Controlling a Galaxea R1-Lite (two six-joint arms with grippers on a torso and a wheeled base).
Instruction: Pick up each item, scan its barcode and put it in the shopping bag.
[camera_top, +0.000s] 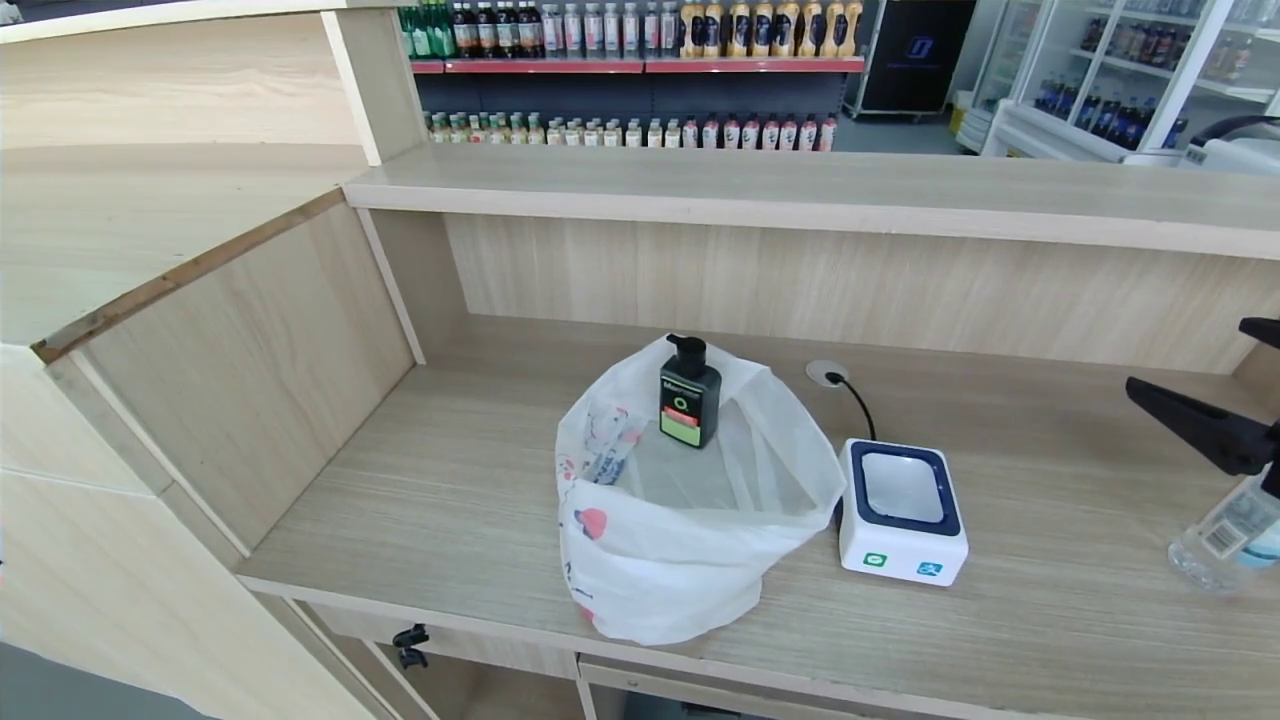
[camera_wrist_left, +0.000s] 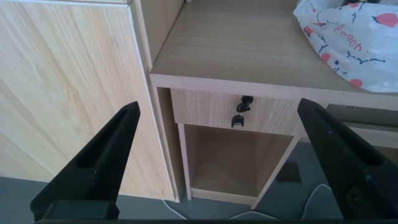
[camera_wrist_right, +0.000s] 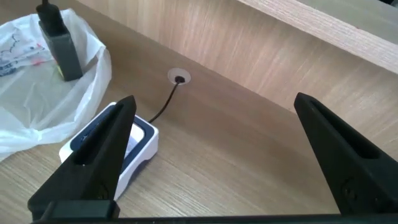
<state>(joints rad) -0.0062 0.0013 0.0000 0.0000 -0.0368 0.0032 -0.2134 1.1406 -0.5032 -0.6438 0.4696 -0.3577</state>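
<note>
A white printed shopping bag (camera_top: 690, 520) stands open in the middle of the wooden desk. A dark pump bottle (camera_top: 689, 395) stands upright inside it, toward the back. The white and blue barcode scanner (camera_top: 903, 510) sits just right of the bag. A clear plastic bottle (camera_top: 1225, 535) with a barcode label shows at the desk's far right. My right gripper (camera_top: 1190, 360) hangs open above that bottle, and in its wrist view the right gripper (camera_wrist_right: 217, 162) has nothing between its fingers. My left gripper (camera_wrist_left: 217, 168) is open and empty, low in front of the desk's left corner.
A raised counter ledge (camera_top: 800, 195) runs behind the desk and a wooden side wall (camera_top: 260, 370) closes its left. The scanner's cable (camera_top: 855, 400) runs to a hole in the desktop. A drawer with keys (camera_wrist_left: 241, 112) sits under the front edge.
</note>
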